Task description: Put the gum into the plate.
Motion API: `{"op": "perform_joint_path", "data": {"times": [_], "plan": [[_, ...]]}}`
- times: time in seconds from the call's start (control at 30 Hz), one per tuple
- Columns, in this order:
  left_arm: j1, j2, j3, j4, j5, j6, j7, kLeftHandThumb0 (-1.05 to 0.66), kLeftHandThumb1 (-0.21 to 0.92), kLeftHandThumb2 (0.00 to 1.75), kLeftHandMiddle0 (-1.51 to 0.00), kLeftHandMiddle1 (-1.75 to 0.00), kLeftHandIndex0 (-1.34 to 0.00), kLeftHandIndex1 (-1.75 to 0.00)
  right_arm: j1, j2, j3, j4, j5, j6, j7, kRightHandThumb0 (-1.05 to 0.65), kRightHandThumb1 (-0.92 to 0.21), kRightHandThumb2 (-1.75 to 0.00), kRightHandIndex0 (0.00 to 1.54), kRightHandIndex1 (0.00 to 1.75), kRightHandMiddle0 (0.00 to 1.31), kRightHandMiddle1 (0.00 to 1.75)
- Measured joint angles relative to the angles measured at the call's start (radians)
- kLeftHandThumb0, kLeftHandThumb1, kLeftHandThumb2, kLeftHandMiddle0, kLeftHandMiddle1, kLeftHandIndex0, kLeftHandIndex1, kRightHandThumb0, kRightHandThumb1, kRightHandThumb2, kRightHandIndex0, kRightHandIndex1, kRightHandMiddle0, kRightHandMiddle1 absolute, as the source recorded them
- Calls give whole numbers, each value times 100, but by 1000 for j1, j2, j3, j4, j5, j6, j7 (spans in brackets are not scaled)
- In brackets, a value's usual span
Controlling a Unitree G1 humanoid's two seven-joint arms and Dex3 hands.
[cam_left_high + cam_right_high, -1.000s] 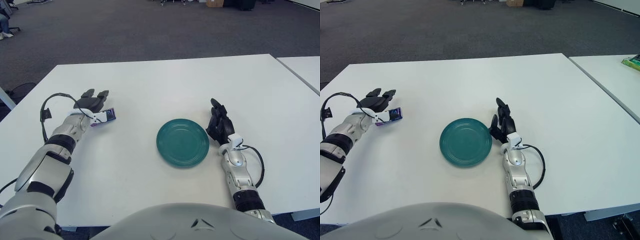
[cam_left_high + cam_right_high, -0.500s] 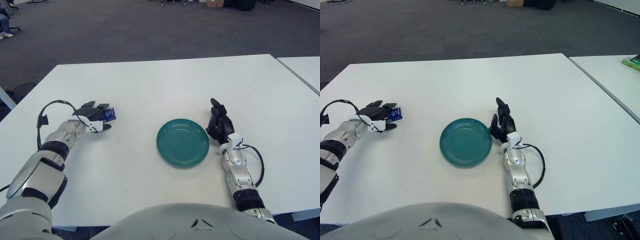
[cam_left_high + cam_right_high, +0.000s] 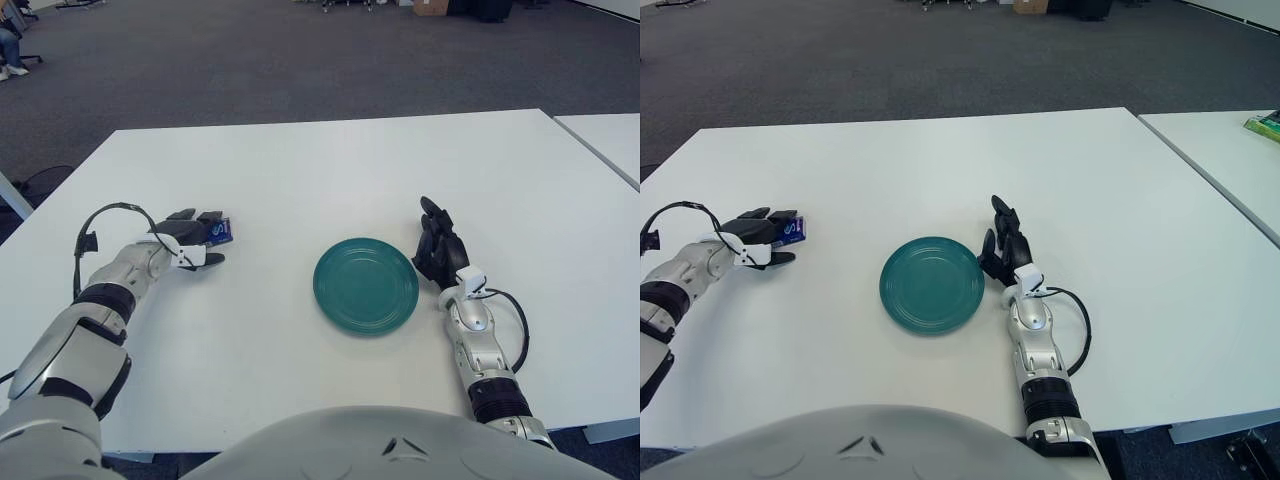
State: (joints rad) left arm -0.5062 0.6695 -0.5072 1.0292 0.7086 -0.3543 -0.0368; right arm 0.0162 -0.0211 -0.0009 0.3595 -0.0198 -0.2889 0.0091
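Note:
A small blue and purple gum pack [image 3: 221, 231] lies at the left of the white table [image 3: 330, 170]. My left hand [image 3: 211, 238] is at the pack, low over the table, black fingers curled over its far side and thumb under its near side, not yet shut on it. A round teal plate [image 3: 365, 286] sits near the table's middle, about a hand's length right of the gum, with nothing in it. Just beside the plate's right rim shows my right hand [image 3: 436, 248], idle, its fingers relaxed and holding nothing.
A second white table [image 3: 612, 137] stands off to the right across a narrow gap, with a green object [image 3: 1264, 123] on it. Grey carpet lies beyond the far edge. A black cable loops off each wrist.
My left hand has dropped lower and turned, and its fingers have moved from beyond the gum to open around it. The plate and right hand have not moved.

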Motion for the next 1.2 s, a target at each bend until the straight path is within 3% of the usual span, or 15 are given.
{"op": "perform_joint_path", "data": {"times": [0.33, 0.37, 0.47, 0.5, 0.53, 0.57, 0.63, 0.67, 0.8, 0.9, 1.2], "plan": [[-12, -2, -7, 30, -16, -42, -14, -105, 92, 36, -5, -2, 0, -64, -4, -1, -1, 7, 0, 0, 1, -65, -92, -96, 11, 1, 0, 27], [-15, -5, -8, 34, -17, -41, -14, -105, 92, 36, -8, -14, 0, -81, -5, -2, -1, 8, 0, 0, 1, -65, -92, -96, 11, 1, 0, 27], [-21, -17, -8, 46, -18, -29, -4, -105, 92, 35, -3, -47, 0, -103, -6, -2, -2, 12, 0, 0, 1, -65, -92, -96, 12, 1, 0, 27], [-24, -23, -7, 52, -19, -24, 1, -103, 92, 33, -3, -70, -1, -117, -7, -3, -3, 13, 0, 0, 1, -66, -92, -96, 12, 1, 0, 27], [-31, -33, -7, 68, -19, -16, 16, -89, 90, 29, -27, -107, -22, -138, -7, -3, -3, 14, 0, 0, 2, -66, -92, -96, 11, 1, 0, 27], [-38, -44, -5, 89, -20, -8, 42, -80, 89, 26, -43, -132, -35, -151, -7, -4, -3, 15, 0, 0, 2, -66, -92, -95, 11, 1, 0, 27], [-49, -79, 3, 134, -28, 12, 113, -65, 87, 24, -59, -153, -48, -163, -7, -5, -3, 17, 0, 0, 3, -67, -92, -95, 11, 1, 0, 27], [-52, -96, 7, 150, -32, 24, 149, -56, 82, 32, -66, -161, -54, -167, -7, -5, -3, 17, 0, 0, 3, -67, -92, -96, 11, 0, 0, 27], [-68, -138, 17, 194, -37, 61, 247, -37, 61, 71, -81, -172, -68, -173, -7, -5, 0, 17, 0, 0, 6, -67, -92, -96, 12, 1, 0, 27], [-71, -153, 18, 198, -37, 75, 289, -30, 53, 87, -87, -174, -75, -174, -7, -5, 0, 17, 0, -1, 6, -67, -92, -96, 12, 1, 0, 27], [-69, -165, 12, 196, -36, 62, 353, -20, 43, 108, -107, -175, -90, -175, -7, -5, -3, 17, 1, -1, 2, -67, -92, -97, 15, 1, 0, 32]]}}
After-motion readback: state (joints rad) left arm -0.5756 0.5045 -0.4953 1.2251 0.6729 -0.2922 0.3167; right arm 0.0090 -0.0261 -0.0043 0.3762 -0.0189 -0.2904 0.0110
